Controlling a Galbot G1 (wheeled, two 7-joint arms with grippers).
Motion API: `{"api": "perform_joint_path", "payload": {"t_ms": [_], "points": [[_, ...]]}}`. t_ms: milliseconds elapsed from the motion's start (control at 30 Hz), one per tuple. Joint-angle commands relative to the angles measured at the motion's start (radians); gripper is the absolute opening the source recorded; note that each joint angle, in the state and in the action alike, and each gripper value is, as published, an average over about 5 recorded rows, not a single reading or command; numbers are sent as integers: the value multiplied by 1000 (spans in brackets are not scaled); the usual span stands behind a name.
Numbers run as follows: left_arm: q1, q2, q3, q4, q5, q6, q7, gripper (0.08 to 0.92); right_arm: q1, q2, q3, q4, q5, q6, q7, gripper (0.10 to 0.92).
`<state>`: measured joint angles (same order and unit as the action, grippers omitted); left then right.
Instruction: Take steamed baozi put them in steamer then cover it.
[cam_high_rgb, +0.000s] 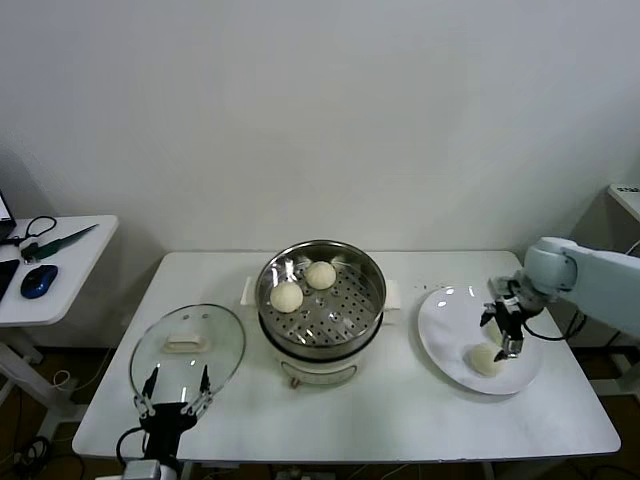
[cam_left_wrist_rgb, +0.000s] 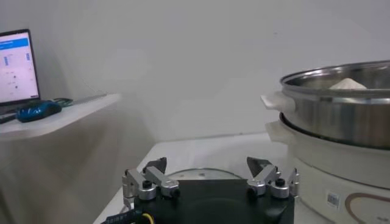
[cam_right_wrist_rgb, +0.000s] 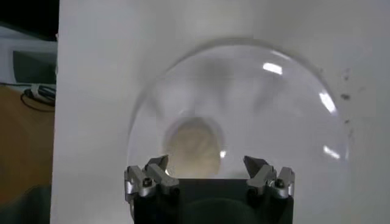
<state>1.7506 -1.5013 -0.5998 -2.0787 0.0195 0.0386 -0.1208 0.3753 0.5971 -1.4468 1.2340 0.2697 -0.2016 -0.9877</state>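
Observation:
The steamer (cam_high_rgb: 320, 318) stands mid-table, its steel pot (cam_left_wrist_rgb: 341, 115) on a cream base. Two baozi (cam_high_rgb: 287, 296) (cam_high_rgb: 320, 274) lie on its perforated tray; the top of one (cam_left_wrist_rgb: 347, 84) shows over the rim. On the white plate (cam_high_rgb: 445, 325) at the right lies another baozi (cam_high_rgb: 486, 360). My right gripper (cam_high_rgb: 503, 335) hovers open over the plate, right beside that bun. In the right wrist view a baozi (cam_right_wrist_rgb: 194, 147) lies on the plate (cam_right_wrist_rgb: 274, 122) between the open fingers of that gripper (cam_right_wrist_rgb: 207, 164). My left gripper (cam_high_rgb: 178, 385) (cam_left_wrist_rgb: 207, 165) waits open at the glass lid (cam_high_rgb: 188, 345).
The lid (cam_left_wrist_rgb: 201, 173) lies flat on the table left of the steamer, white handle up. A low side table (cam_high_rgb: 60, 250) at the far left carries a blue mouse (cam_high_rgb: 38, 281) and a laptop (cam_left_wrist_rgb: 15, 67). A wall closes off the back.

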Motion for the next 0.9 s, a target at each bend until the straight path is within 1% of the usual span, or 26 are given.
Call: {"api": "perform_joint_path", "payload": {"t_ms": [33,167,333,433,533,633,767,833,900], "points": [[1,2,0,2,2,0,0,823,-188,-6,147,-48,-79,-11,21,823],[-2,2,-1,0,4,4,1,823,-202,12,168,-53,-74,-21,45,823],[-3,2,0,1,5,5,1,823,-188,17,157,-43,-73,-27,40,819],[-3,2,0,-1,5,5,1,823,-162,14,135,-32,-78,-24,30,778],[-1,2,-1,-3,5,5,1,823,-117,11,103,-17,-87,-20,18,714],[0,2,-1,-6,6,6,1,823,-62,12,71,-1,-88,-14,13,680],[1,-1,2,-9,8,6,1,823,77,20,-11,45,-78,16,5,664],[2,-2,4,-10,9,6,1,823,215,40,-114,87,-51,53,-5,662],[2,-4,6,-12,11,6,0,823,385,76,-241,135,7,112,-17,662]]}}
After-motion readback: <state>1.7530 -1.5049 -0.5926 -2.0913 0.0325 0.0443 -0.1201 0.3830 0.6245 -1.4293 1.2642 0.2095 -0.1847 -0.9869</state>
